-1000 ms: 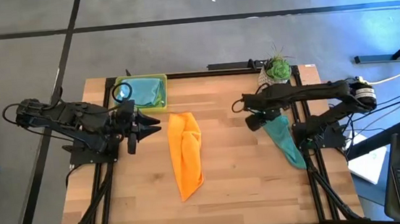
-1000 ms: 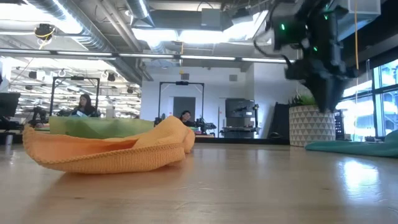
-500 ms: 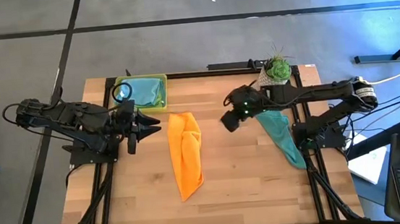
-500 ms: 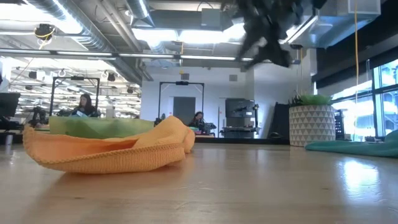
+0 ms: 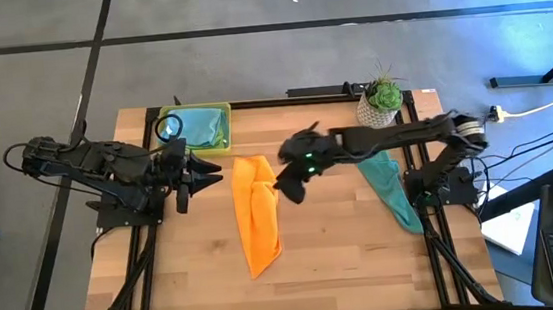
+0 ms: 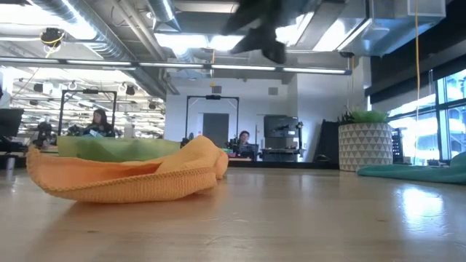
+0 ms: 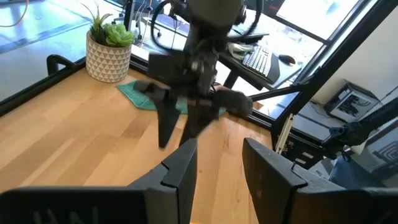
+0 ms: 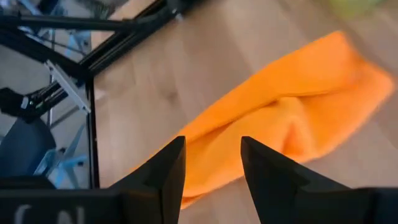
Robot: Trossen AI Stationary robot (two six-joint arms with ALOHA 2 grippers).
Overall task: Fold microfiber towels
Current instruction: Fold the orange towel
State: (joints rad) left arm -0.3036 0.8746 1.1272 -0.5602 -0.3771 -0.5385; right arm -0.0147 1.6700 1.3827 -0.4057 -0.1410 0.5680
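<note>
An orange towel (image 5: 258,215) lies bunched lengthwise at the table's middle; the low view shows the orange towel (image 6: 131,178) with its folds humped up. A teal towel (image 5: 392,191) lies by the right edge. My right gripper (image 5: 285,186) hovers open just right of the orange towel's far half, slanting down; the right wrist view shows the gripper (image 8: 211,163) with the orange towel (image 8: 292,106) ahead of its fingers. My left gripper (image 5: 210,176) waits open, left of the orange towel, holding nothing.
A yellow-green tray (image 5: 214,110) holding a blue cloth stands at the far left, beside the left arm. A potted plant (image 5: 382,99) stands at the far right. Bare wood lies in front of both towels toward the near edge.
My right gripper has swung from above the teal towel's far end toward the table's left, to beside the orange towel, rising a little and rolling as it went. Both towels lie as before.
</note>
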